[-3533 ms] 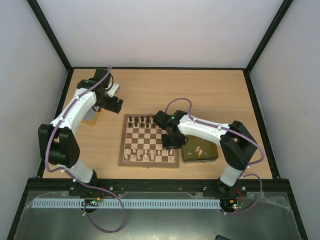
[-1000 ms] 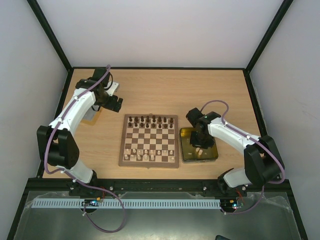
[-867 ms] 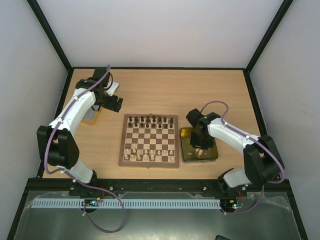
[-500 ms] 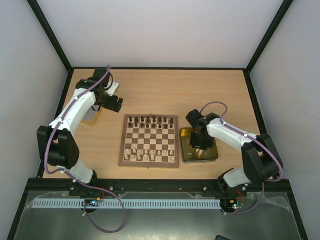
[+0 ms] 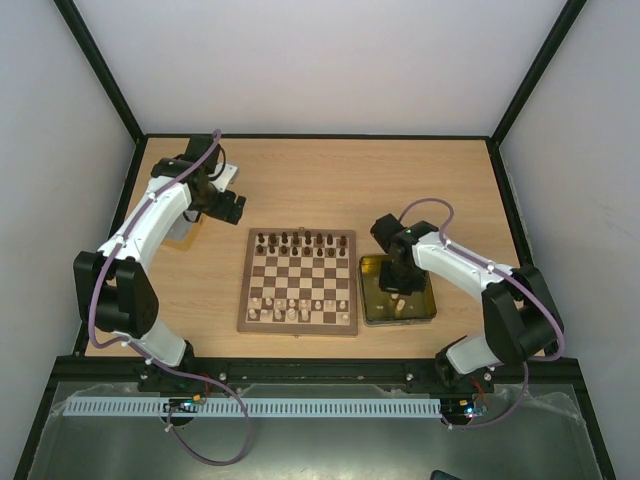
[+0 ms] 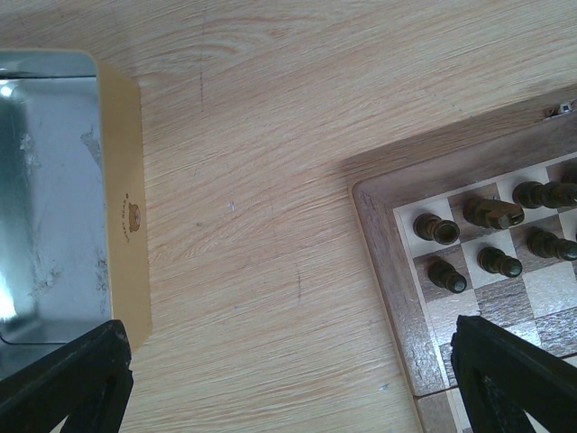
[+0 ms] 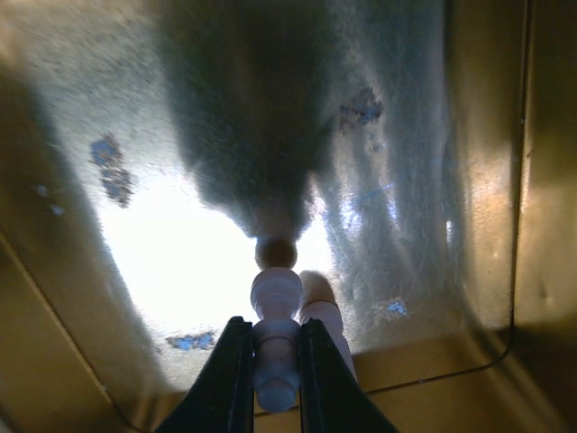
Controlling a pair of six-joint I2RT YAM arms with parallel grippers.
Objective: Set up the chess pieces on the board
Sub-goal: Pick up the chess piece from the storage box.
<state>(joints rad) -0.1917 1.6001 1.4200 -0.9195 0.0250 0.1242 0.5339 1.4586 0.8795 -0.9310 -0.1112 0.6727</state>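
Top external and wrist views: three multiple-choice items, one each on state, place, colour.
1. The left gripper, near the board corner, is: A shut on something; B open, empty; C shut, empty.
2. The right gripper is: A over the board; B inside the gold tray; C beside the left gripper.
3. The piece it holds is: A dark brown; B pale cream; C red.
Answers: B, its fingers stand wide apart, nothing between; B, gold floor and walls surround it; B, a cream turned shape is clamped in it.

We are holding our left gripper (image 6: pixel 288 383) spread wide, its arm reaching toward the far left. Our right gripper (image 7: pixel 270 370) is pointing down, pinching a pale piece (image 7: pixel 276 293).
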